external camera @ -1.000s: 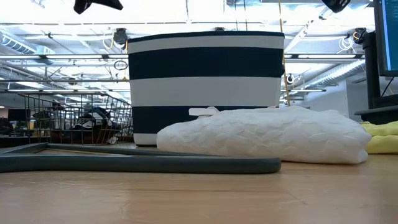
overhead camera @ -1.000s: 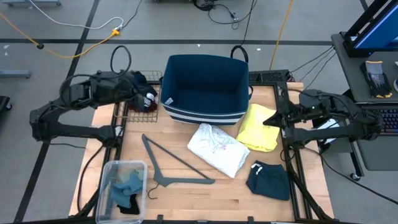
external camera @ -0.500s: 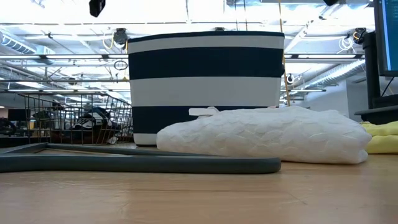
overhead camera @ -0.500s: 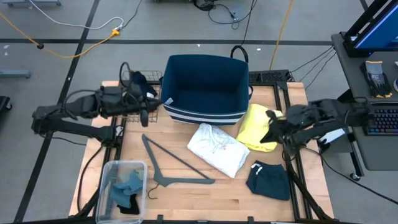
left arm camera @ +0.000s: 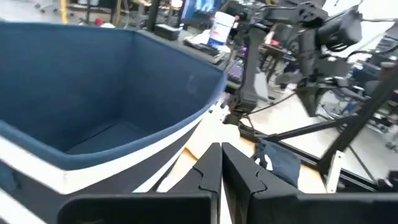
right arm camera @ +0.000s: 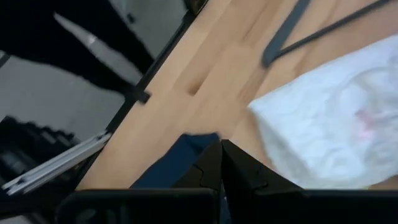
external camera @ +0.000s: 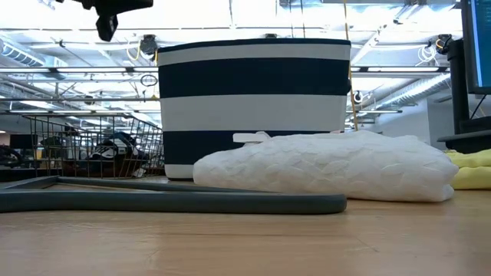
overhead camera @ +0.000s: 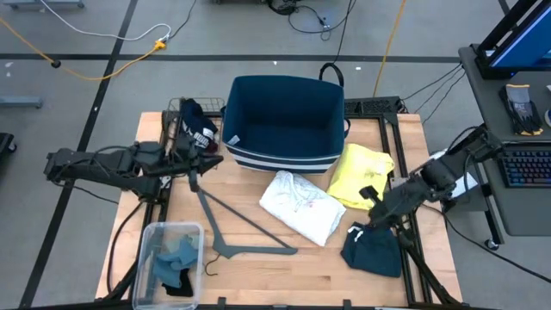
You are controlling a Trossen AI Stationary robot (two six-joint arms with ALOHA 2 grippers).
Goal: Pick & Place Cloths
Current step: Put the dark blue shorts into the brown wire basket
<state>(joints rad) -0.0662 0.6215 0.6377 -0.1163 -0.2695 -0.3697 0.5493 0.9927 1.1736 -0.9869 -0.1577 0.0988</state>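
Observation:
The white cloth [overhead camera: 301,205] lies folded mid-table, and it also shows in the low view [external camera: 330,167]. The yellow cloth [overhead camera: 360,175] lies to its right. A navy cloth [overhead camera: 372,248] lies toward the near right corner. Dark and maroon cloths [overhead camera: 196,129] sit in a wire basket, and blue and teal ones in a clear bin [overhead camera: 170,263]. My left gripper [overhead camera: 194,168] is shut and hovers over the far end of the grey hanger [overhead camera: 241,226]. My right gripper [overhead camera: 372,205] is shut, above the gap between the yellow and navy cloths, and its wrist view shows the navy cloth [right arm camera: 174,163] just ahead.
A navy-and-white striped fabric basket [overhead camera: 284,120] stands open at the table's far middle, between the wire basket [overhead camera: 181,159] and the yellow cloth. The hanger lies slanting across the near left. Bare wood shows along the near edge [overhead camera: 284,280].
My left gripper has moved from over the wire basket toward the table's near edge and now stands over the hanger's far end. My right gripper has moved from beside the yellow cloth's far part toward the near edge, to just short of the navy cloth. No cloth has moved.

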